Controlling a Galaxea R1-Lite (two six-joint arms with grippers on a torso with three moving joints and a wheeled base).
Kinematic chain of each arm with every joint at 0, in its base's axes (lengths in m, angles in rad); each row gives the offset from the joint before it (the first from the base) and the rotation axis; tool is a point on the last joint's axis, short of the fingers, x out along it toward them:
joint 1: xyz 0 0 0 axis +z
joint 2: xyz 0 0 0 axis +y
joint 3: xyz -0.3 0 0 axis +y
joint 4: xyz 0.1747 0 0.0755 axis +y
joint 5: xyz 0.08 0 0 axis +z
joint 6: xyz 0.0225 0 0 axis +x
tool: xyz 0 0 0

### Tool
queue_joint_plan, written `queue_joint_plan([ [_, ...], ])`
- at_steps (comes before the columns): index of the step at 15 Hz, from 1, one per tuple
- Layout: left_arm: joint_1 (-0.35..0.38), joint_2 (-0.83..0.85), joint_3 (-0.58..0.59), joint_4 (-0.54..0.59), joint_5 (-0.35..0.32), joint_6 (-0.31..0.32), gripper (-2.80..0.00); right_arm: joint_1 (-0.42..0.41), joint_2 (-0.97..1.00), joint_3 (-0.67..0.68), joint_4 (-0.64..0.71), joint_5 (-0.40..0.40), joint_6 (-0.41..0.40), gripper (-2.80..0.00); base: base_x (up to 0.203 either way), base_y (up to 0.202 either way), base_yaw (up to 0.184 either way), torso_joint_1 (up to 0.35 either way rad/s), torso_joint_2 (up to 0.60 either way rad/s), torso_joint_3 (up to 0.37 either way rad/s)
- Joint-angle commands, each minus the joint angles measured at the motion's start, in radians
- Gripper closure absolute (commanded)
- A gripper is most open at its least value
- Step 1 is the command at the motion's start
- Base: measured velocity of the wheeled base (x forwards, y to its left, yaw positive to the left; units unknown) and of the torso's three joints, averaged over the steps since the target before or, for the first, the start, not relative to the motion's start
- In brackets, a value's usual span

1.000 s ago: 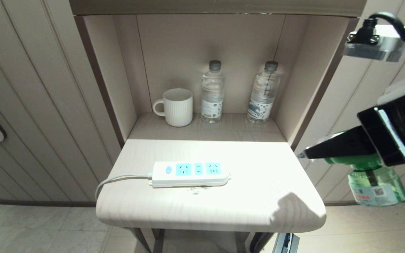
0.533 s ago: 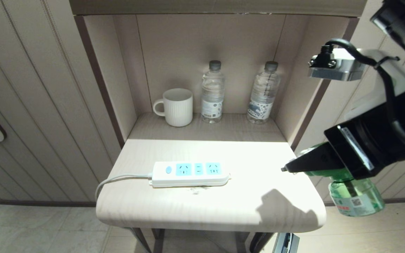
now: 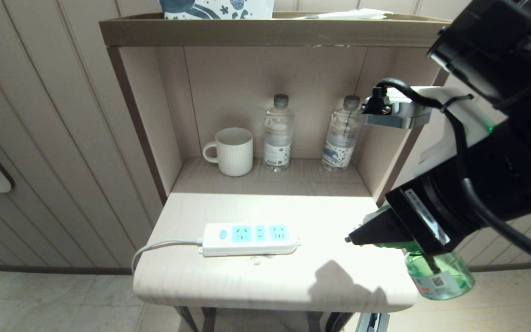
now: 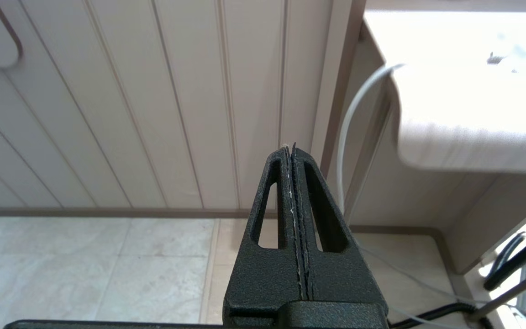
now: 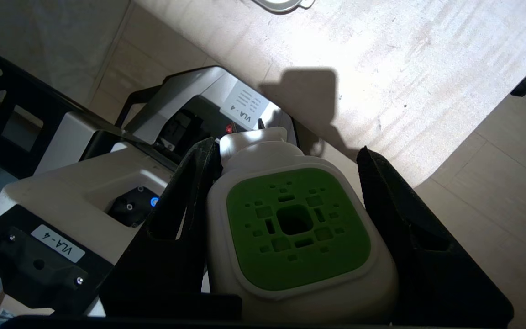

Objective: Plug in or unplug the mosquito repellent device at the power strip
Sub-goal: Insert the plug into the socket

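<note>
The mosquito repellent device (image 5: 297, 228), a white head with a green perforated centre, sits between the fingers of my right gripper (image 5: 286, 151), which is shut on it. In the head view that gripper (image 3: 376, 233) hovers over the table's right front corner, pointing left, and the green liquid bottle (image 3: 438, 274) hangs below it past the table edge. The power strip (image 3: 249, 239) lies on the table (image 3: 228, 281) well left of the gripper, its light-blue sockets bare and its cord (image 3: 164, 244) trailing off the left edge. My left gripper (image 4: 290, 148) is shut and parked low beside the table.
A white ribbed mug (image 3: 233, 151) and two clear water bottles (image 3: 278, 133) (image 3: 341, 133) stand in the niche behind the table. A patterned box (image 3: 217, 8) rests on the shelf above. My own base (image 5: 85, 192) is below the right gripper.
The right gripper has carried the device leftward and lower, from beside the table to over its right front corner. The head view has also shifted, so the upper shelf now shows.
</note>
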Motion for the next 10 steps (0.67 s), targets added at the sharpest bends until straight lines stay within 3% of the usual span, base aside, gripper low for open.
queue_joint_plan([
  [1, 0.000, 0.001, 0.000, 0.000, 0.000, 0.000, 0.00, 0.005, 0.017, 0.000, 0.008, -0.001, 0.002, 0.00, 0.000, 0.000, 0.000, 0.193, -0.47, -0.274],
  [10, 0.000, 0.001, 0.000, 0.000, 0.000, 0.000, 0.00, -0.005, 0.119, -0.003, 0.001, -0.008, 0.001, 0.00, 0.000, 0.000, 0.000, 0.230, -0.51, -0.286],
])
